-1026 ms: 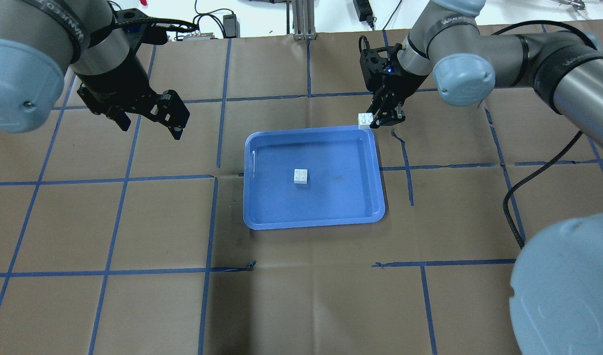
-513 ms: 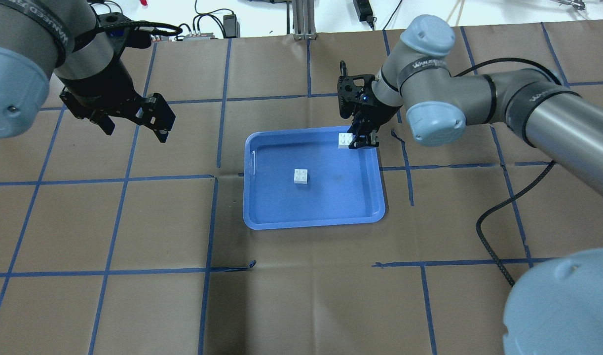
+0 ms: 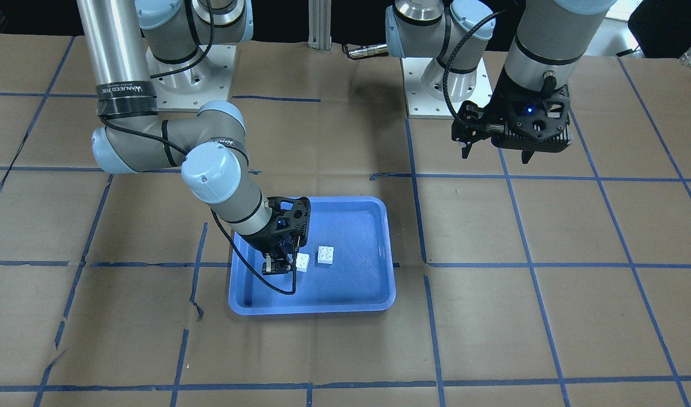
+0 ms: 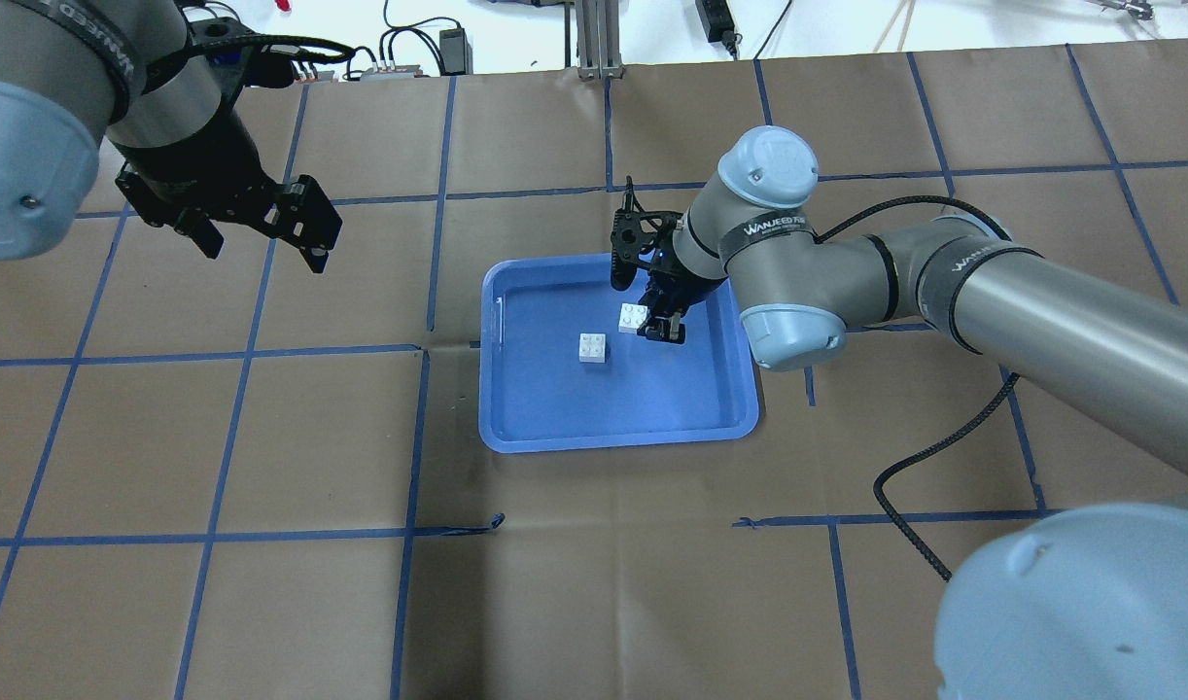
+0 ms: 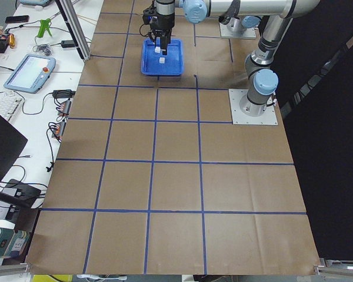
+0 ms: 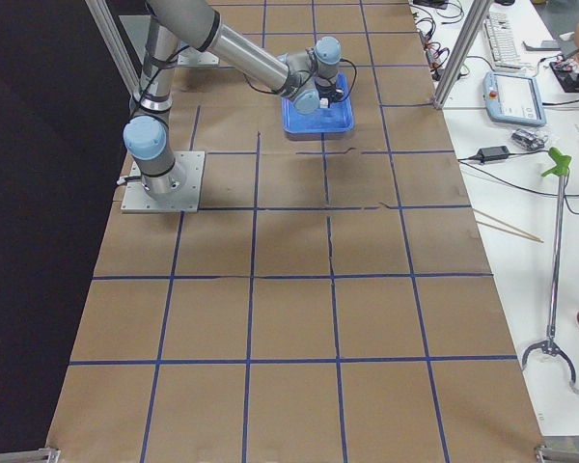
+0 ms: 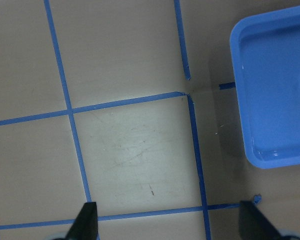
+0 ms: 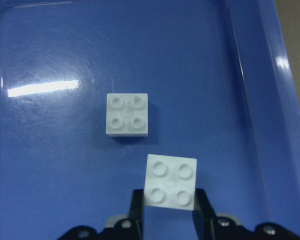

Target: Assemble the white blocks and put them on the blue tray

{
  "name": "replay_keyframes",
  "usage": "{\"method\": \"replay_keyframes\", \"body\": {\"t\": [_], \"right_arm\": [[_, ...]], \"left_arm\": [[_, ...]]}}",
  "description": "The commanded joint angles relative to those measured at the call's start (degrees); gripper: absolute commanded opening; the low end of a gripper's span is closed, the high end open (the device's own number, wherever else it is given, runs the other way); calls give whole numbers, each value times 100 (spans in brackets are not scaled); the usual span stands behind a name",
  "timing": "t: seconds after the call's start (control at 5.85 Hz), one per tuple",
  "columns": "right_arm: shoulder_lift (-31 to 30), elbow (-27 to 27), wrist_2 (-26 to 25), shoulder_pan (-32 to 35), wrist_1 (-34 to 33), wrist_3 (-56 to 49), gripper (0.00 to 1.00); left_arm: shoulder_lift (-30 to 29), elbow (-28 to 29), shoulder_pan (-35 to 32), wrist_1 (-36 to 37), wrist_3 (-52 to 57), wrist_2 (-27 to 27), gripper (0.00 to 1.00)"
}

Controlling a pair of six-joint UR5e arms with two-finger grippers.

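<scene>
The blue tray (image 4: 652, 403) lies mid-table; it also shows in the front view (image 3: 351, 285). One white block (image 4: 593, 347) lies on the tray floor, studs up. My right gripper (image 4: 660, 329) is shut on the second white block (image 4: 634, 316) and holds it over the tray, just right of the lying block. In the right wrist view the held block (image 8: 170, 182) sits between the fingers (image 8: 138, 205), near the lying block (image 8: 127, 114) and apart from it. My left gripper (image 4: 263, 251) is open and empty, above the table left of the tray.
The table is covered in brown paper with a blue tape grid (image 4: 438, 194). A black cable (image 4: 944, 437) trails from the right arm over the table. Cables and plugs (image 4: 448, 44) lie beyond the far edge. The arm bases (image 3: 187, 73) stand at the robot side.
My right gripper has carried its white block from beyond the tray's far right corner to over the tray, beside the lying block. My left gripper has drifted slightly left.
</scene>
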Motion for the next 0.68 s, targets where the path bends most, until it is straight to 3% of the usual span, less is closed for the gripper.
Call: {"method": "replay_keyframes", "body": {"t": [0.0,0.51], "right_arm": [[20,63,-29,71,-23,169,37],[29,221,-21,159,-321,151,37]], "left_arm": [[-3,-31,1,0,-6,-2,99],[-12,-57,1,0,-6,-19,99]]}}
